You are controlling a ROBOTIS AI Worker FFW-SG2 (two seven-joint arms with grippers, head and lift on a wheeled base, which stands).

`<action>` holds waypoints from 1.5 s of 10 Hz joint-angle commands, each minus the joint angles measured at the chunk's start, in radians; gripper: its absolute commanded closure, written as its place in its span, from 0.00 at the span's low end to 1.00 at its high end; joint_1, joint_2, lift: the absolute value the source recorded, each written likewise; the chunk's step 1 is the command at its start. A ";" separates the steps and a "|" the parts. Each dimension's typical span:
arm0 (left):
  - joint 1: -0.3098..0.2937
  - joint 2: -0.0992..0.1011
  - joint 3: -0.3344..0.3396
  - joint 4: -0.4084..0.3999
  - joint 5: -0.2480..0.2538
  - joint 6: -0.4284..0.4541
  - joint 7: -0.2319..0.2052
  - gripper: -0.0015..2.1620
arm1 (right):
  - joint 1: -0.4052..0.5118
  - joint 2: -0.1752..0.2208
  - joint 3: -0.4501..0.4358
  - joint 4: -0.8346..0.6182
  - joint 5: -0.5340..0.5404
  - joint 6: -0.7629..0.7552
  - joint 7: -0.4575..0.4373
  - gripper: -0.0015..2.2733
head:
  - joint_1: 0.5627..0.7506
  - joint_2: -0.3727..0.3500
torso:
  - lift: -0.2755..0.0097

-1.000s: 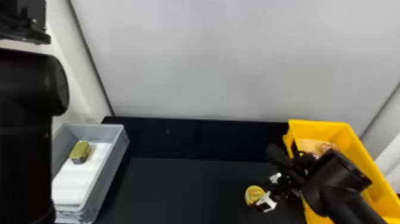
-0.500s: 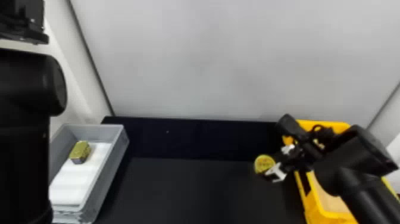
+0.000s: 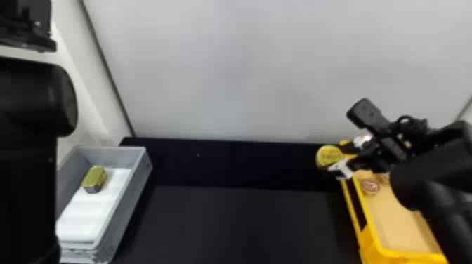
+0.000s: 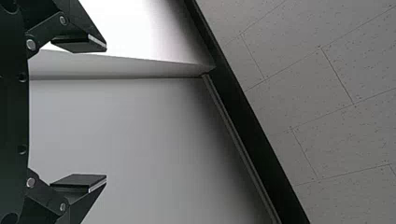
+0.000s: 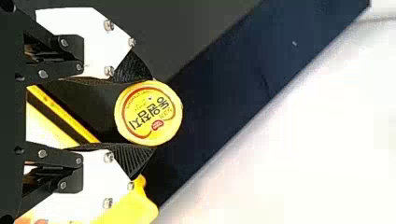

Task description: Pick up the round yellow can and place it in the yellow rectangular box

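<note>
My right gripper (image 3: 346, 154) is at the back left corner of the yellow box (image 3: 368, 224), shut on the round yellow can (image 3: 328, 155). In the right wrist view the can (image 5: 148, 113) sits between the ribbed pads of the right gripper (image 5: 140, 114), its labelled lid facing the camera. The can hangs just outside the box's rim, over the dark table. My left arm is parked at the left edge of the head view; in the left wrist view the left gripper (image 4: 105, 112) stands open with nothing between its fingers.
A grey tray (image 3: 131, 196) at the left holds a small gold-topped block (image 3: 94, 178) on a white sheet. A round item (image 3: 369, 186) lies inside the yellow box. Behind the dark table (image 3: 238, 224) rises a pale wall (image 3: 263, 70).
The right gripper has risen with the can and moved away from the robot and to the right, towards the box's back left corner. The left arm has stayed still.
</note>
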 commanded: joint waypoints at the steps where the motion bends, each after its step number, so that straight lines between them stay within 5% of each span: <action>1: -0.003 0.002 -0.003 0.000 0.000 0.004 0.000 0.12 | -0.001 0.014 -0.037 -0.126 0.031 0.029 -0.028 0.30 | 0.53 0.59 | 0.93; 10: -0.012 0.004 -0.010 -0.005 -0.003 0.024 -0.008 0.12 | -0.001 0.009 -0.151 -0.491 0.072 0.104 -0.224 0.30 | 0.53 0.59 | 0.93; 15: -0.022 0.010 -0.010 -0.015 -0.008 0.038 -0.012 0.12 | 0.083 -0.003 -0.335 -0.489 0.080 0.120 -0.264 0.30 | 0.53 0.59 | 0.93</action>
